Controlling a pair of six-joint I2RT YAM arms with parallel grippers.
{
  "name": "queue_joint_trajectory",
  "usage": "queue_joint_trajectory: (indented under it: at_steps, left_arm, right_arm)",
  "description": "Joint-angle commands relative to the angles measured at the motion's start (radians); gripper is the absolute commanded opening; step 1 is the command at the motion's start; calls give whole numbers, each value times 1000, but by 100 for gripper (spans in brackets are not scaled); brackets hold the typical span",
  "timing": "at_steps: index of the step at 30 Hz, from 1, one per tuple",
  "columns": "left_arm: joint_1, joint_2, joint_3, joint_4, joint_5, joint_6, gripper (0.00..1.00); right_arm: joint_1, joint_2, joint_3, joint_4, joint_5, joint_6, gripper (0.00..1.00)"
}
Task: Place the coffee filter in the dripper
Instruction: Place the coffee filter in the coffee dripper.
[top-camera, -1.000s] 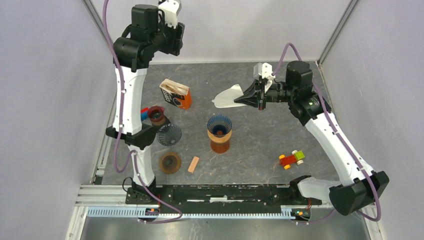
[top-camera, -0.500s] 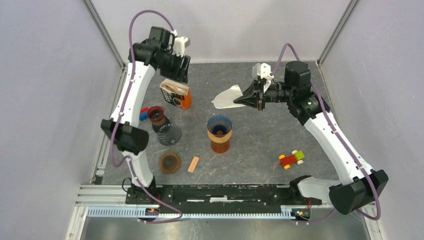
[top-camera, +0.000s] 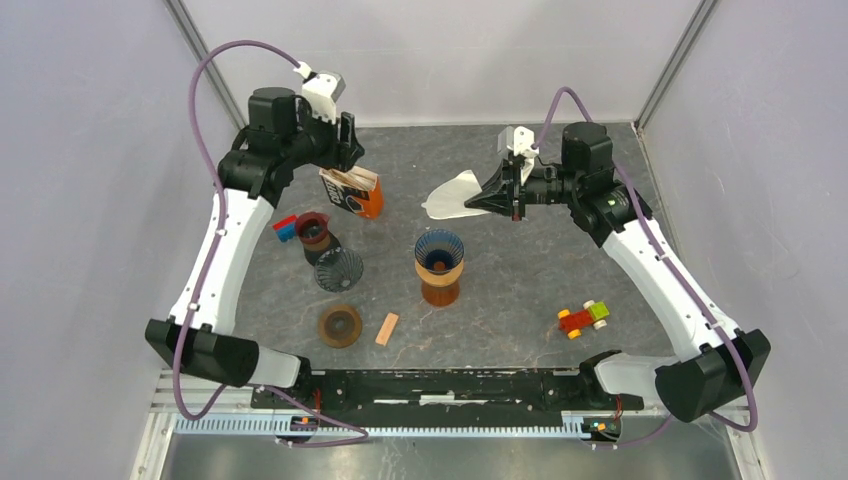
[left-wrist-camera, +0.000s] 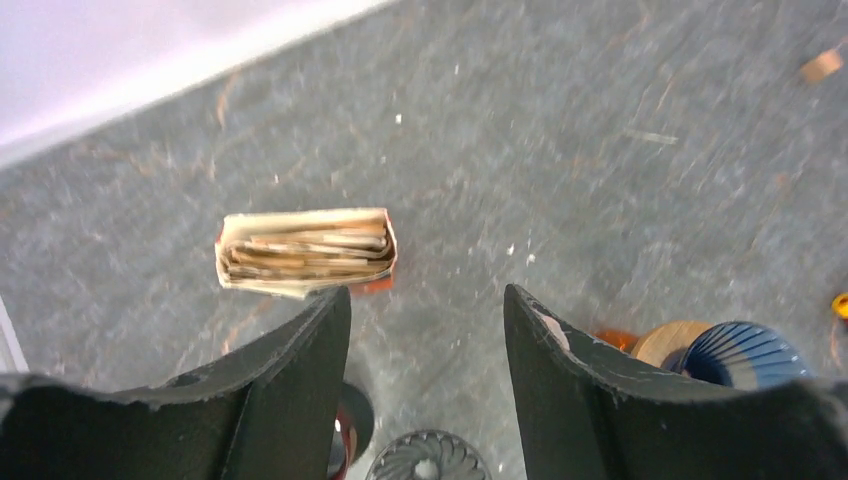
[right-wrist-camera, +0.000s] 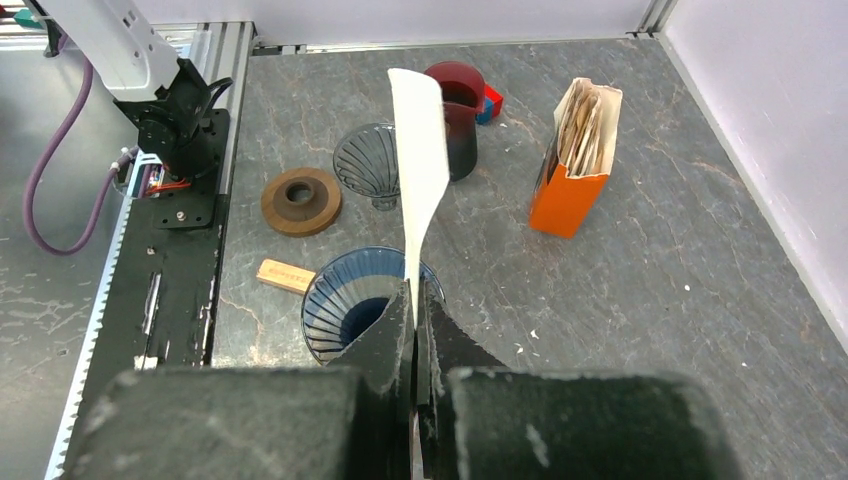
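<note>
Coffee filter of white paper (right-wrist-camera: 420, 150), folded flat into a long fan, is pinched at its wide end by the right gripper (right-wrist-camera: 413, 310), whose jaws are clamped tight on it. In the top view it hangs in the air at upper centre, well above the grey stone-patterned desk (top-camera: 520, 280). Held edge-on like this, the sheet looks flat and stiff, curving slightly toward its free tip. I judge the grip suits carrying rather than seating, since the cone is not opened out.

Just beyond the jaws in the right wrist view is the blue ribbed cone dripper (right-wrist-camera: 345, 300), mouth up on its brown stand (top-camera: 439, 290). It is empty, so the filter is not yet in.

Farther back, at upper left of the top view, the left gripper (left-wrist-camera: 425, 300) hovers with jaws apart and nothing between them. It is above the open orange cardboard box (left-wrist-camera: 305, 252) of spare filters.
</note>
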Motion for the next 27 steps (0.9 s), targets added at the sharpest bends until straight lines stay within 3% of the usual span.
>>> queue_joint_trajectory:
  at_steps: [1, 5, 8, 12, 16, 23, 27]
  left_arm:
    - [-1, -71, -51, 211, 98, -55, 64]
    - [0, -110, -71, 229, 285, -18, 64]
    - [-1, -170, -114, 217, 526, 82, 65]
    - [-7, -184, -75, 11, 761, 284, 66]
    - [-42, -202, -80, -108, 815, 395, 66]
    - [-175, -229, -195, -90, 783, 423, 63]
    - [-190, -247, -224, -57, 778, 401, 60]
  right_arm:
    - [6, 1, 33, 14, 12, -5, 0]
    - [24, 25, 65, 2, -2, -14, 0]
    - [37, 38, 66, 5, -49, -16, 0]
    - [55, 38, 49, -28, -111, -85, 0]
    - [64, 24, 31, -84, -192, -160, 0]
    - [70, 21, -6, -59, -269, -144, 0]
    - [70, 18, -28, -42, -294, -130, 0]
